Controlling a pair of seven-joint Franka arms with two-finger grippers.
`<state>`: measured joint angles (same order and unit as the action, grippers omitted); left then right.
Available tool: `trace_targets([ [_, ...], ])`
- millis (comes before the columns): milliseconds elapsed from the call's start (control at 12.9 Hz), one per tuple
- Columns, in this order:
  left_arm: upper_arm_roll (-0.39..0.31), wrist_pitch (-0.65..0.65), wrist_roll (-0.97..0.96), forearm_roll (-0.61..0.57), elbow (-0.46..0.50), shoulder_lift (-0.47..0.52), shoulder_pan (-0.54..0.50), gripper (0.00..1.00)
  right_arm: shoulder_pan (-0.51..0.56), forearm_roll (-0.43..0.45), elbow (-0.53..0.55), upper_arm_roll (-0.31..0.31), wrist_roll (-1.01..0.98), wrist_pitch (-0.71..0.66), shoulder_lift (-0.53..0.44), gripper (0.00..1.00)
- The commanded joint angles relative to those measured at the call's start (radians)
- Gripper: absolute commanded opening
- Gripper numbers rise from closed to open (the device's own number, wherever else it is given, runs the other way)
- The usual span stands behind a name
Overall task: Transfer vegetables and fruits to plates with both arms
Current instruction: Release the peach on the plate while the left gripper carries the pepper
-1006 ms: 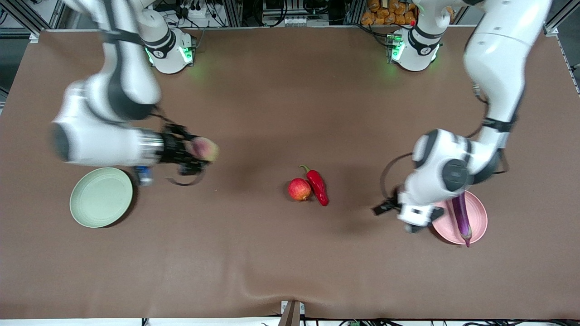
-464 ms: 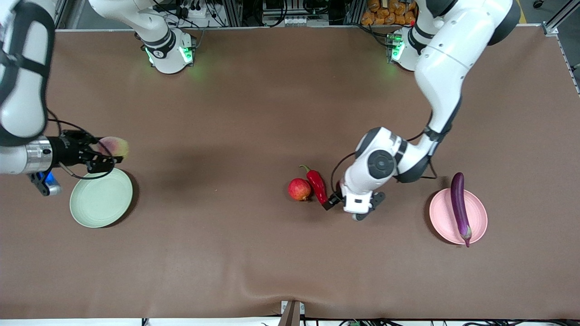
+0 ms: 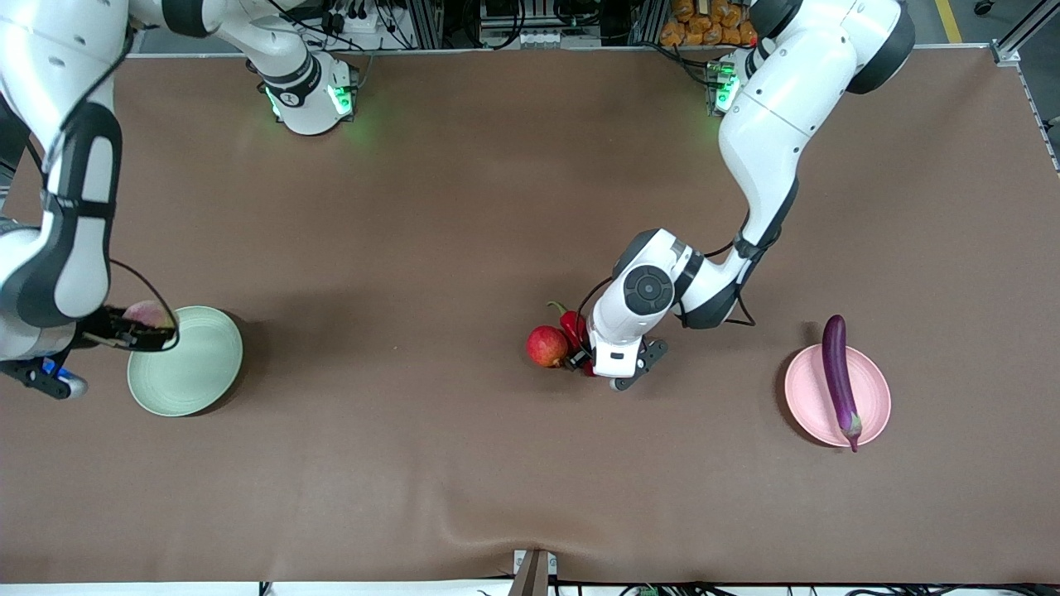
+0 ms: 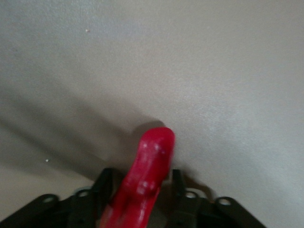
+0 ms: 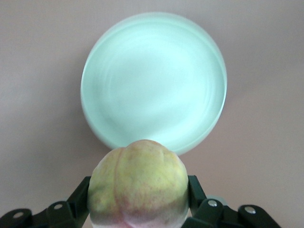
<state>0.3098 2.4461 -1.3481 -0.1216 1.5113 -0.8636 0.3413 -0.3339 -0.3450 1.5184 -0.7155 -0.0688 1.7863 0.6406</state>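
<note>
The left gripper [image 3: 585,358] has come down beside the apple [image 3: 547,346] and is closing on the chili [image 4: 145,183] – the right gripper [image 3: 132,335] (clamping the peach [image 5: 138,185]) reached the green plate [image 3: 195,368], so release seems next

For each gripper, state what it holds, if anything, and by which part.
Right gripper: peach, gripped across its sides. Left gripper: fingers around the chili body; firm grip cannot be told.

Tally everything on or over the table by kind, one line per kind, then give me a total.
Plates: 2 (pale green plate, pale pink plate)
Vegetables: 2 (purple eggplant on the pink plate, red chili pepper between the left gripper fingers)
Fruits: 2 (peach held in the right gripper, red apple-like fruit on the table)
Total: 6
</note>
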Motion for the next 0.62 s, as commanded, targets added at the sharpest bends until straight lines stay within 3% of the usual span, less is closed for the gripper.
trace_targets([
  [0, -0.009, -0.001, 0.01, -0.003, -0.02, 0.012, -0.005, 0.0, 0.062, 0.017, -0.018, 0.036, -0.115, 0.138, 0.068, 0.57],
  [77, -0.014, -0.024, 0.039, -0.006, -0.014, 0.027, -0.031, 0.0, 0.096, 0.015, -0.008, 0.077, -0.12, 0.163, 0.071, 0.6],
  [155, -0.014, -0.091, 0.085, -0.01, -0.014, 0.062, -0.068, 0.0, 0.122, 0.015, -0.006, 0.111, -0.111, 0.165, 0.071, 0.7],
  [309, -0.014, -0.25, 0.258, -0.01, -0.016, 0.141, -0.148, 0.0, 0.124, 0.015, -0.004, 0.122, -0.1, 0.133, 0.065, 1.0],
  [541, -0.015, -0.383, 0.507, -0.012, -0.016, 0.19, -0.286, 0.0, 0.089, 0.012, -0.032, 0.125, 0.019, -0.069, 0.033, 1.0],
])
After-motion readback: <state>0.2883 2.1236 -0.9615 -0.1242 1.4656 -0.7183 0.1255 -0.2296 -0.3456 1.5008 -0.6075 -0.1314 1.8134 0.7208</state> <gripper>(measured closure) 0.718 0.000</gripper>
